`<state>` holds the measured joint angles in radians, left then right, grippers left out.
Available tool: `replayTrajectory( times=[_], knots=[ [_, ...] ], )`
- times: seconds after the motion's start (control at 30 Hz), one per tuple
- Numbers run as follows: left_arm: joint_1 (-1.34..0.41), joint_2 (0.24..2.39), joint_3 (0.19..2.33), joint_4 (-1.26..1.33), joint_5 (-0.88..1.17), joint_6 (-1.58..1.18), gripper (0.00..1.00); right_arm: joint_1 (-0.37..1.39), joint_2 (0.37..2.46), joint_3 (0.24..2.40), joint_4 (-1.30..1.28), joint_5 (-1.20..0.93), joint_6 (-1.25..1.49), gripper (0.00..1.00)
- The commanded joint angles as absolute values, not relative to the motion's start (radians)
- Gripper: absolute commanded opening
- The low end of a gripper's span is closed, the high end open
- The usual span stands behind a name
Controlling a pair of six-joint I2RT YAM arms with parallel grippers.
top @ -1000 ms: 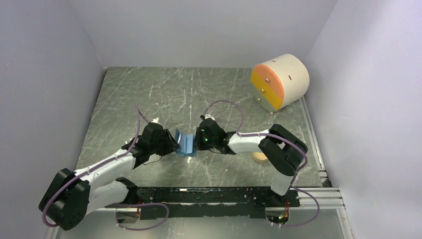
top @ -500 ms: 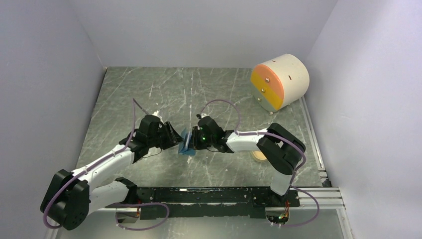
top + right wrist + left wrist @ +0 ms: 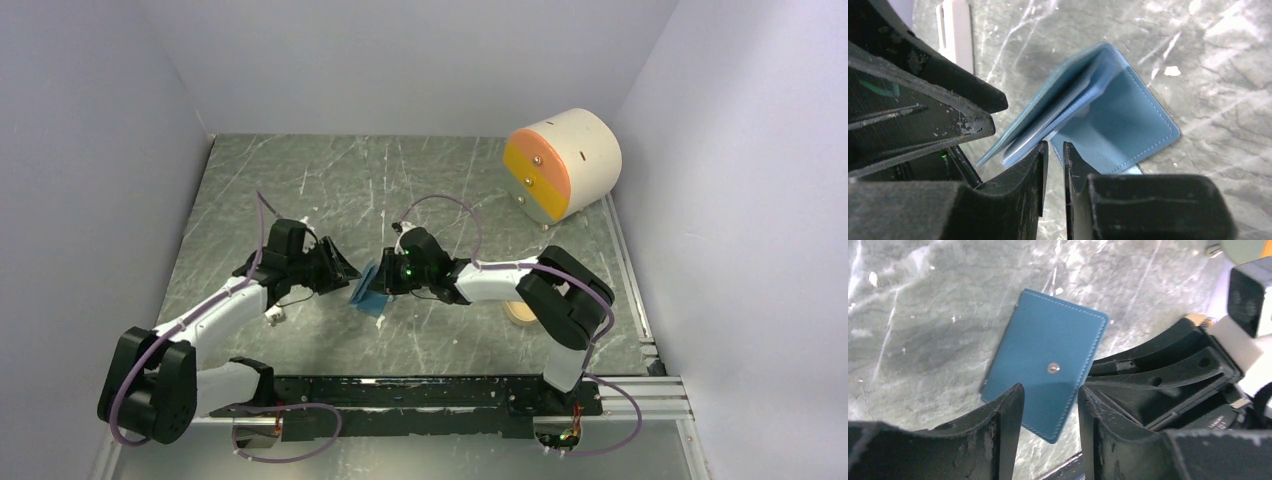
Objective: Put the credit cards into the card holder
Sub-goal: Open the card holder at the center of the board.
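My left hand hung open beside the card holder; my right hand, nearly closed, was by one flap, gripping nothing, the holder tilted and part-open over the counter.

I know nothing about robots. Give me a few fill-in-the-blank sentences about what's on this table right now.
1. The card holder is ___ in colour.
2. The left gripper is ___, gripping nothing.
3. The right gripper is by an edge of the ___.
4. The cream drum lies in the far ___ corner of the table.

Missing words: blue; open; card holder; right
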<state>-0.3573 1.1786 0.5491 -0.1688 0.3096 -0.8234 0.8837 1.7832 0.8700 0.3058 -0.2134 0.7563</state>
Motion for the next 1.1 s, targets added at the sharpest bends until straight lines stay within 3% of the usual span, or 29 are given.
replayTrajectory(
  times=[0.0,0.33,0.53,0.83,1.07],
  knots=[
    [-0.269,1.145,0.536,-0.088,0.527,-0.83,0.5,0.879,1.8,0.913,0.392,-0.263,0.766,0.22],
    [-0.192,1.251,0.6,-0.206,0.594,-0.682,0.54,0.878,1.885,0.984,0.389,-0.239,0.779,0.28],
    [-0.19,1.304,0.662,-0.276,0.53,-0.611,0.5,0.871,1.938,1.058,0.357,-0.221,0.775,0.29],
    [-0.19,1.338,0.659,-0.323,0.452,-0.621,0.26,0.856,1.916,1.068,0.265,-0.199,0.733,0.31],
    [-0.191,1.301,0.556,-0.17,0.594,-0.733,0.12,0.813,1.874,0.966,0.323,-0.3,0.764,0.34]
  ],
)
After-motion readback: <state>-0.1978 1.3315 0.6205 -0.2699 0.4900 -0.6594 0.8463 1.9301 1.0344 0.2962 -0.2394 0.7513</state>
